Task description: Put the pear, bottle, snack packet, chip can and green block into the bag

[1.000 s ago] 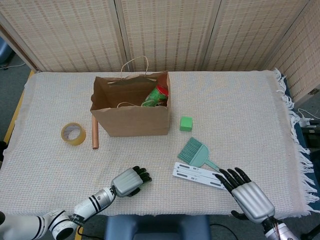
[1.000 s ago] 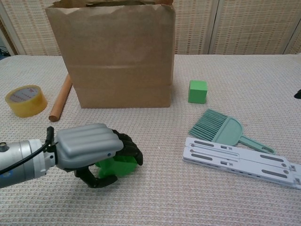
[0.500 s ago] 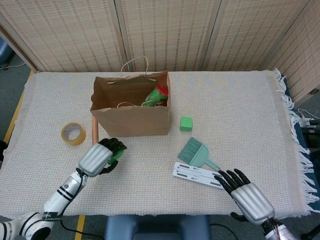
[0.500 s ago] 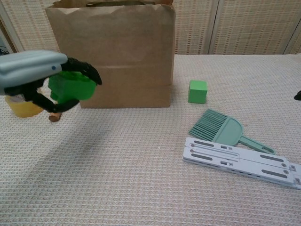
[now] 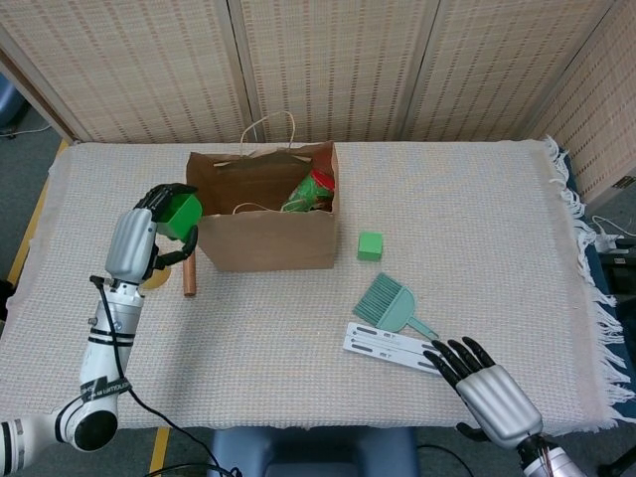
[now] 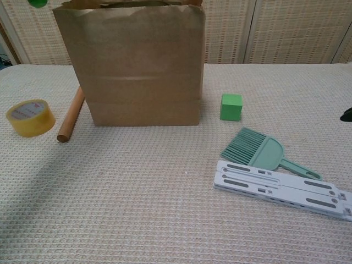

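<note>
Head view shows the left hand [image 5: 149, 234] raised beside the left wall of the bag [image 5: 260, 238], its fingers wrapped around a bright green object [image 5: 182, 212] that is probably the pear, though its shape is partly hidden by the fingers. The chest view catches only a green sliver [image 6: 37, 3] of it at the top edge, above the bag's left corner, and none of the hand.

The green block [image 5: 370, 245] sits on the tablecloth [image 5: 497, 219] just right of the bag, apart from it. The bag stands upright and open; only the head view looks inside, where a red-topped item and green packaging [image 5: 313, 191] lean in the right corner. What each one is cannot be told.

The right hand [image 5: 482, 388] is held above the near right edge of the table, fingers spread and holding nothing, just beside a white ruler-like strip [image 5: 396, 349]. A teal hand brush [image 5: 390, 303] lies touching that strip. Left of the bag lie a wooden dowel [image 6: 71, 114] and a roll of yellow tape [image 6: 31, 117].
</note>
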Robot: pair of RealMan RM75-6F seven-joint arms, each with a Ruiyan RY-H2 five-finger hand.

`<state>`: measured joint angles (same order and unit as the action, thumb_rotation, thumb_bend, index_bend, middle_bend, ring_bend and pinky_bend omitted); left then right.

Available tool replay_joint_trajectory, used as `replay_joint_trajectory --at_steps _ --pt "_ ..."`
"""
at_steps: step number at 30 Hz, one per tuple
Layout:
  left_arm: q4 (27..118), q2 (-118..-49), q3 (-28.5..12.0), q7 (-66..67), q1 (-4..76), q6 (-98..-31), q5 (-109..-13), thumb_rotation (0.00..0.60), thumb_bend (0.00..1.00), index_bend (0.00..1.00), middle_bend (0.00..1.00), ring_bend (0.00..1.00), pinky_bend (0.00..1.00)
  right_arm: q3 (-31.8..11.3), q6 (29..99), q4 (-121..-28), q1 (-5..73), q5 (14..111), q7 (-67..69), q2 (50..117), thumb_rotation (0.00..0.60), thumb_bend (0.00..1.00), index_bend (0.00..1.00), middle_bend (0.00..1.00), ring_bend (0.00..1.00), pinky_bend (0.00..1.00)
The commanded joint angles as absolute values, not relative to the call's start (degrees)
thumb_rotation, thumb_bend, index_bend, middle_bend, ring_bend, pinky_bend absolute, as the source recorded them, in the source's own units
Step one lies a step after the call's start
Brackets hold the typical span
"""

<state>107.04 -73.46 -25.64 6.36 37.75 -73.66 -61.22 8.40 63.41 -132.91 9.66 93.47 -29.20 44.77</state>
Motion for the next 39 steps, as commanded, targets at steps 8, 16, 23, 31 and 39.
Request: replay_joint_trajectory --at_steps 8,16,23,31,39 --pt "96.77 -81.82 -31.28 12.48 50.13 -69.14 -55.15 0.600 0.65 0.66 0.66 0.60 0.72 7.11 61.94 -132.63 11.17 89.71 -28.53 44.66 0.600 0.06 0.00 0.00 0.00 0.00" --pt "88.47 -86.60 -29.44 16.07 56.03 -65.21 -53.59 0.600 0.60 0.60 0.61 0.55 0.68 6.49 61.10 -132.50 12.16 87.17 -28.19 44.56 0.600 0.06 0.00 0.00 0.00 0.00" --pt "89.34 -85.58 -27.50 18.80 56.40 -61.07 -48.45 0.600 0.37 0.05 0.00 0.00 0.18 6.40 60.99 -132.38 12.44 86.52 -28.13 44.45 0.600 0.06 0.00 0.00 0.00 0.00" --pt "91.66 -84.37 -27.65 18.49 56.39 -62.17 -48.01 0.600 0.36 0.00 0.00 0.00 0.14 6.86 61.79 -132.64 12.00 87.32 -28.99 44.81 0.600 0.06 0.00 0.00 0.00 0.00" --pt "94.15 -83.40 -27.68 16.07 55.15 -64.33 -49.65 0.600 0.36 0.00 0.00 0.00 0.14 7.19 62.33 -132.65 11.70 88.16 -28.92 44.79 0.600 0.06 0.00 0.00 0.00 0.00"
